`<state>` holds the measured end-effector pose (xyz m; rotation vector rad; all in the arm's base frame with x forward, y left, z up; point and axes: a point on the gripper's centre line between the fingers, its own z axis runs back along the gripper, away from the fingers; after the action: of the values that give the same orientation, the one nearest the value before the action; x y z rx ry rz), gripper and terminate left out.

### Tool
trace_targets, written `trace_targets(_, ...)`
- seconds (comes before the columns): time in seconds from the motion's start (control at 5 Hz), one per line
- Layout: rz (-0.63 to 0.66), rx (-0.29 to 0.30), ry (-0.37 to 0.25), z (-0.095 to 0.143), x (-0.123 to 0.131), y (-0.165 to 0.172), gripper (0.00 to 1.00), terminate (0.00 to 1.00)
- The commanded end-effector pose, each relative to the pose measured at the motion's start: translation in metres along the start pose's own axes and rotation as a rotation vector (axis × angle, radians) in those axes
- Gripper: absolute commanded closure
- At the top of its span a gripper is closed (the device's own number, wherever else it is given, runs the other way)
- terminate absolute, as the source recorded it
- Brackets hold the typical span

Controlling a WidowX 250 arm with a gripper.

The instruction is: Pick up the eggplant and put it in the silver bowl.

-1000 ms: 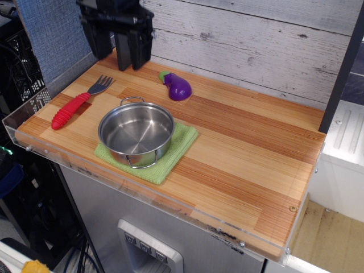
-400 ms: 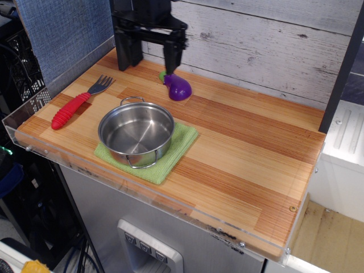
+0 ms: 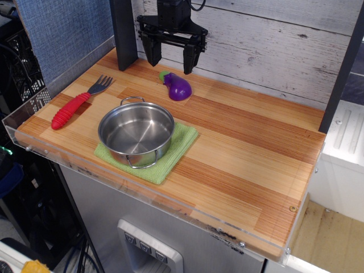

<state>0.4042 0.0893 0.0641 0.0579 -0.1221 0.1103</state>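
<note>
The gripper hangs above the eggplant, jaws spread wide and empty. The eggplant lies on the surface behind the silver bowl. Its glossy, rounded body could squirt sideways if the jaws close off-centre or too high.

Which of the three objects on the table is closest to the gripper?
The purple eggplant: it lies just below the open gripper. The red-handled fork and silver bowl sit farther forward.
</note>
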Motion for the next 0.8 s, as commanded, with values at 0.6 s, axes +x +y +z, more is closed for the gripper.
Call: trace_targets(0.6,0.047,0.058,0.036,-0.034,0.003,-0.002,0.00,0.00)
